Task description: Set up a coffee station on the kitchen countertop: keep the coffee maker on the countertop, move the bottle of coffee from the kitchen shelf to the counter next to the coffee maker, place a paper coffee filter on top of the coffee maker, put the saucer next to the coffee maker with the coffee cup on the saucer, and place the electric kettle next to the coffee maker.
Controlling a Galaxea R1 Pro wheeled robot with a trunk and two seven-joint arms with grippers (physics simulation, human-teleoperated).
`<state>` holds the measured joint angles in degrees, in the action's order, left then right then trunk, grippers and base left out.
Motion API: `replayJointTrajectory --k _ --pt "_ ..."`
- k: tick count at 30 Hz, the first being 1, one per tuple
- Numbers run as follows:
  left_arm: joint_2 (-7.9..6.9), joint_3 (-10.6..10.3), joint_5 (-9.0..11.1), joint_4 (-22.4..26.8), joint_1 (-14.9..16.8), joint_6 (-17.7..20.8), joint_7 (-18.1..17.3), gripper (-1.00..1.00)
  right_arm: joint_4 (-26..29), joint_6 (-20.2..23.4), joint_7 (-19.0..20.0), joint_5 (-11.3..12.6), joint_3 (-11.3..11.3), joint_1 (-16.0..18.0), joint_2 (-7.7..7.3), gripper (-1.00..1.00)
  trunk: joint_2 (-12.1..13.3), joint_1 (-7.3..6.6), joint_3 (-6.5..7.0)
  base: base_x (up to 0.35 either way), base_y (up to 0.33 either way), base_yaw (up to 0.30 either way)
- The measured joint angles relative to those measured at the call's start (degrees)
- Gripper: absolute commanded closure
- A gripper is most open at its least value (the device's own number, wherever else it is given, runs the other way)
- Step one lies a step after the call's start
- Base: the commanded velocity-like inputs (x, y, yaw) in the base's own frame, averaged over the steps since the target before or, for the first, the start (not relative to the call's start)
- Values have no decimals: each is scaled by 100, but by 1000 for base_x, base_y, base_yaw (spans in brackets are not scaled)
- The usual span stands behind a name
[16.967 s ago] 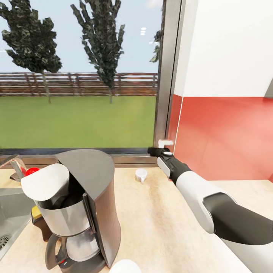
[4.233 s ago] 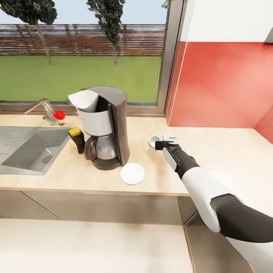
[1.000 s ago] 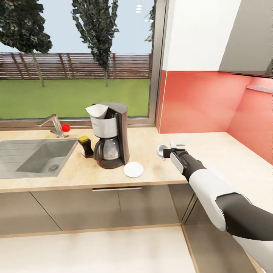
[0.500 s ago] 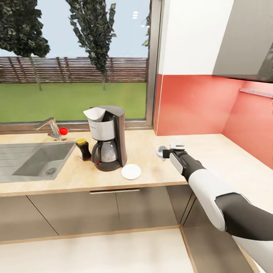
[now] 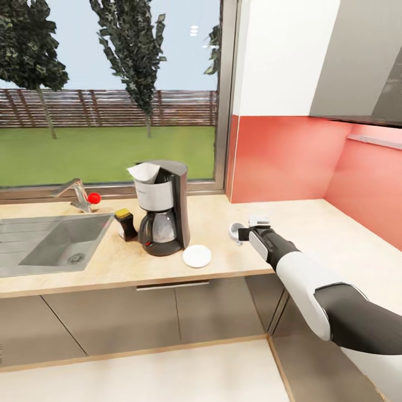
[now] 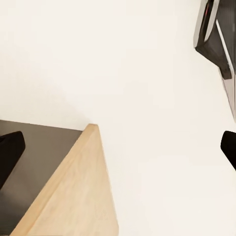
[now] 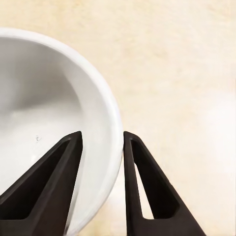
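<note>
Saucer beside coffee maker

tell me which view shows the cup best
The right wrist view: the cup is close up there, its rim wall between the right claw fingers, one inside, one outside. The head view shows the cup small above the countertop, partly behind the claw, right of the saucer.

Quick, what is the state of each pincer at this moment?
Left pincer: open, holding nothing.
Right pincer: closed on the wall of the coffee cup, one finger inside and one outside.
</note>
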<state>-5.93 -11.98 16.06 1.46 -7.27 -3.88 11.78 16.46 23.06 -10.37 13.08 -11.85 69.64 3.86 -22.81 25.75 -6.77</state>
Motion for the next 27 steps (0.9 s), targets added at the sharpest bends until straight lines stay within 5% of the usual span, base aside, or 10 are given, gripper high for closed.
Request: replayJointTrajectory --k 11,27 --pt "5 -10 1 -3 71 -4 1 -100 -10 7 11 0 0 0 1 100 0 0 98 0 284 -53" --pt "-1 -13 1 -5 71 -12 -1 -100 -474 -4 5 2 5 1 4 100 0 0 241 0 19 -22"
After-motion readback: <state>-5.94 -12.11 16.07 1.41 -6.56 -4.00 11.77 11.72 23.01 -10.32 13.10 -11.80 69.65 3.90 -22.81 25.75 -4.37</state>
